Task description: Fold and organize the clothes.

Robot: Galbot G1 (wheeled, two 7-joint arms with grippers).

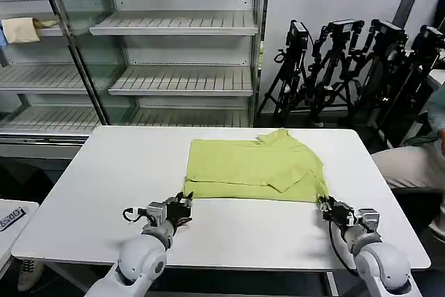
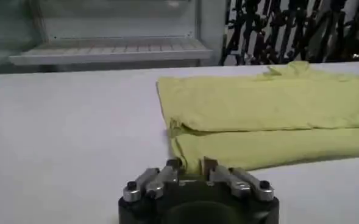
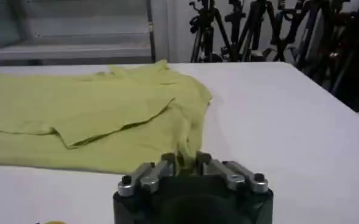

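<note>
A white table [image 1: 97, 193] stood before empty shelving. The T-shirt [image 1: 254, 168] lay partly folded at the table's centre, long axis running left-right, lime, sleeves tucked over. The left gripper [image 1: 182, 208] sat at the shirt's near-left corner, the right gripper [image 1: 325, 206] at its near-right corner. Each gripper's jaws stood nearly together around the hem; a firm grasp could not be confirmed.

The T-shirt's [image 2: 270, 115] right side is cut off by the left wrist view's edge.
</note>
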